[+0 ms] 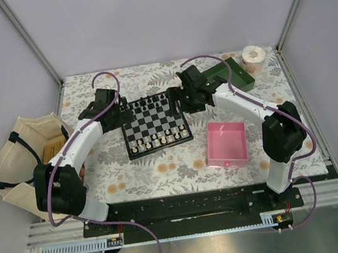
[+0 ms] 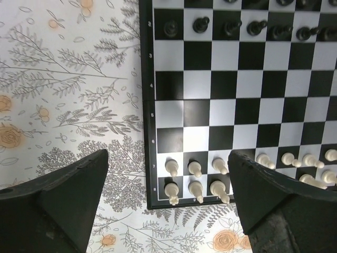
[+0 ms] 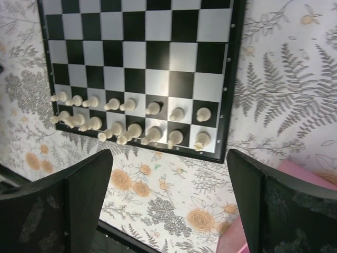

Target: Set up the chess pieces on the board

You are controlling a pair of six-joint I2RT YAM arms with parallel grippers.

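Observation:
The board (image 1: 155, 121) lies in the middle of the flowered tablecloth. Cream-white chess pieces (image 1: 158, 141) stand in two rows along its near edge, and black chess pieces (image 1: 150, 101) line its far edge. My left gripper (image 1: 122, 112) hovers at the board's far left corner, open and empty. My right gripper (image 1: 184, 102) hovers at the far right corner, also open and empty. The left wrist view shows the board (image 2: 247, 110) with white pieces (image 2: 195, 179) between the spread fingers (image 2: 68, 200) and black ones (image 2: 231, 26) beyond. The right wrist view shows the board (image 3: 158, 52) and both white rows (image 3: 126, 122).
A pink tray (image 1: 227, 144) sits right of the board, its corner in the right wrist view (image 3: 310, 174). A green tray (image 1: 228, 74) and a tape roll (image 1: 253, 58) stand at the back right. A cloth bag (image 1: 24, 157) lies off the table's left edge.

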